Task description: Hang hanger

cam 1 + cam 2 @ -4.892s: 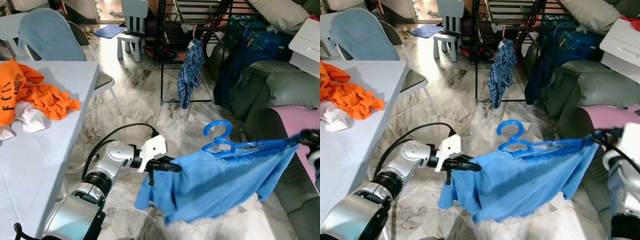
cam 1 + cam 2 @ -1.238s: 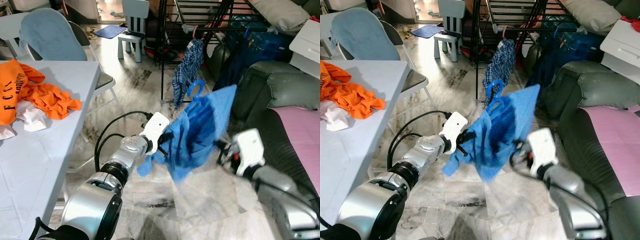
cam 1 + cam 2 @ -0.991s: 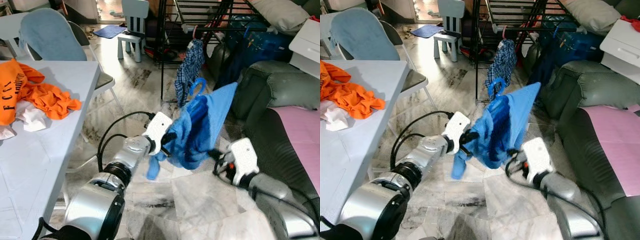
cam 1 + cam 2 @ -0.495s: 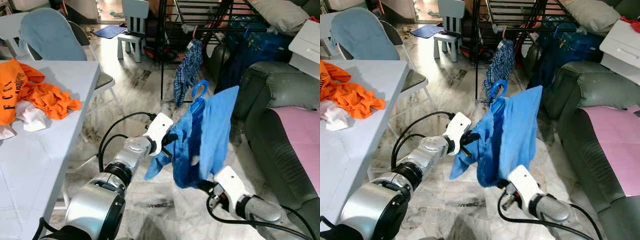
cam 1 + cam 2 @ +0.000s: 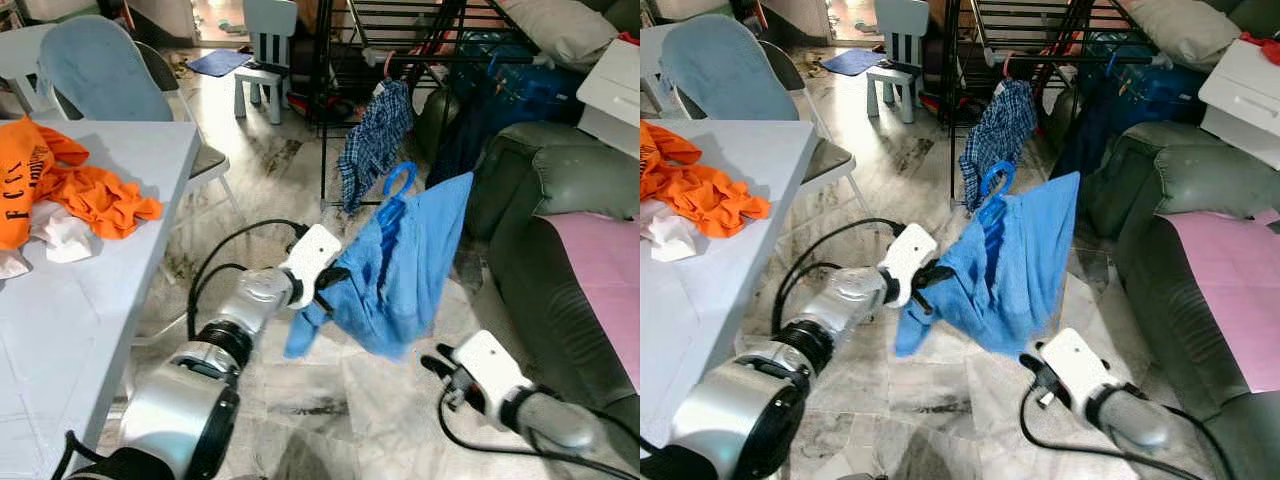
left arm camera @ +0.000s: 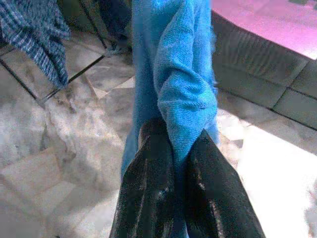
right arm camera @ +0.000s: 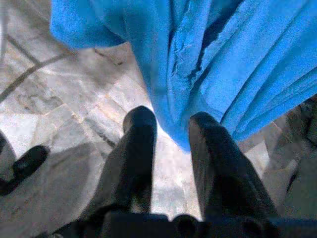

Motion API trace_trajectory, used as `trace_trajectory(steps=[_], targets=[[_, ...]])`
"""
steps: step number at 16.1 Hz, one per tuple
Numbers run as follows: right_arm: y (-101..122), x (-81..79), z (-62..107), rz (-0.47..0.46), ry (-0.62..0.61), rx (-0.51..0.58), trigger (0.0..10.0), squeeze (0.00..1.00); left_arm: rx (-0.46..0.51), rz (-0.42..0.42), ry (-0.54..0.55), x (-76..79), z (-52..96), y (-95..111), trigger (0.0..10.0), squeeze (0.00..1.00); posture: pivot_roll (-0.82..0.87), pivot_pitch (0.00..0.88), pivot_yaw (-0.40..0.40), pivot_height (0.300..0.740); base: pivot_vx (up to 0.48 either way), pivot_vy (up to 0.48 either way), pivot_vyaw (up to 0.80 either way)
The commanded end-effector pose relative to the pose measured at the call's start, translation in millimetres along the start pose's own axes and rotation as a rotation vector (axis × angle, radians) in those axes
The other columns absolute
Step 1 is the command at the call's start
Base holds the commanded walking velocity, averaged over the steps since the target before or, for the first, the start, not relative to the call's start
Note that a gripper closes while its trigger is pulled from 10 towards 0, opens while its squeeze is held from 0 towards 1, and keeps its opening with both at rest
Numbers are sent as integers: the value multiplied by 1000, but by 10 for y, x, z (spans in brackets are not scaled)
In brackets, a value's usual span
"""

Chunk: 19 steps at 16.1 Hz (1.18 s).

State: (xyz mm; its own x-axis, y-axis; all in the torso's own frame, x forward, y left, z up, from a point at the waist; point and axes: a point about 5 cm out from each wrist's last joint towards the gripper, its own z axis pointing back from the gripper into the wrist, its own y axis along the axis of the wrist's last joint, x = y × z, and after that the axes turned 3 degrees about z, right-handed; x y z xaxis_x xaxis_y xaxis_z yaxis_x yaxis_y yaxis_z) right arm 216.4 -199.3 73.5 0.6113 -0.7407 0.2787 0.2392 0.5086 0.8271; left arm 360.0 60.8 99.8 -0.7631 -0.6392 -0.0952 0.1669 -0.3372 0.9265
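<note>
A blue shirt [image 5: 410, 265] hangs on a blue hanger, whose hook [image 5: 398, 182] stands up above the collar. My left gripper [image 5: 335, 283] is shut on a bunched fold of the shirt [image 6: 184, 94] at its left side and holds it above the floor. My right gripper [image 5: 431, 361] is low over the floor, below and to the right of the shirt, open. In the right wrist view the shirt's hem [image 7: 183, 84] hangs just beyond its fingers [image 7: 140, 130]. Behind the shirt stands a black drying rack [image 5: 325, 120] with a plaid shirt [image 5: 372, 142] on it.
A grey sofa [image 5: 560, 180] with a pink cover runs along the right. At the left is a white table [image 5: 100, 290] with orange clothes [image 5: 90, 190]. Two chairs [image 5: 100, 80] and a small light-blue one [image 5: 265, 50] stand beyond on the marble floor.
My right gripper has let go of the shirt and dropped low toward the floor at the right. The shirt, once stretched between both grippers, now hangs from the left gripper alone.
</note>
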Motion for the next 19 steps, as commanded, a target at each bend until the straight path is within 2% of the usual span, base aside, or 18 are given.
trace_trajectory(steps=[1,3,4,5,7,9,11,12,14,16,19], targets=[[60,42,64,25,4,21,10000,1000,63,-77,-54,13,-9,161,1255,0,-7,0,-54,740,0,0,0],[65,103,183,77,40,18,10000,1000,16,-219,-211,51,87,20,824,0,-5,0,-54,740,0,0,0],[73,145,220,94,36,16,10000,1000,25,-253,-253,56,123,4,784,0,-5,0,-54,740,0,0,0],[70,239,278,134,8,0,10000,1000,27,-293,-281,52,150,2,0,0,0,0,-55,740,0,0,0],[51,481,463,164,-32,-42,10000,1000,0,-374,-327,38,208,-48,0,0,0,0,-57,740,0,0,0],[64,559,550,181,-30,-52,10000,1000,-15,-427,-344,31,238,-77,0,0,-3,0,-58,740,0,0,0],[120,696,694,250,-32,-73,10000,1000,-28,-511,-396,67,272,-129,0,0,-2,0,-58,740,0,0,0],[148,828,780,243,-64,-73,10000,1000,-24,-512,-418,90,279,-149,0,0,-2,0,-56,740,0,0,0],[202,929,847,239,-87,-50,10000,1000,-38,-548,-438,111,285,-179,0,0,0,0,-56,740,0,0,0],[215,943,856,242,-70,-42,10000,1000,-38,-565,-446,117,291,-186,0,0,2,0,-56,740,0,0,0],[205,888,820,143,-2,9,10000,1000,-15,-557,-453,128,283,-154,0,0,4,0,-56,740,0,0,0]])
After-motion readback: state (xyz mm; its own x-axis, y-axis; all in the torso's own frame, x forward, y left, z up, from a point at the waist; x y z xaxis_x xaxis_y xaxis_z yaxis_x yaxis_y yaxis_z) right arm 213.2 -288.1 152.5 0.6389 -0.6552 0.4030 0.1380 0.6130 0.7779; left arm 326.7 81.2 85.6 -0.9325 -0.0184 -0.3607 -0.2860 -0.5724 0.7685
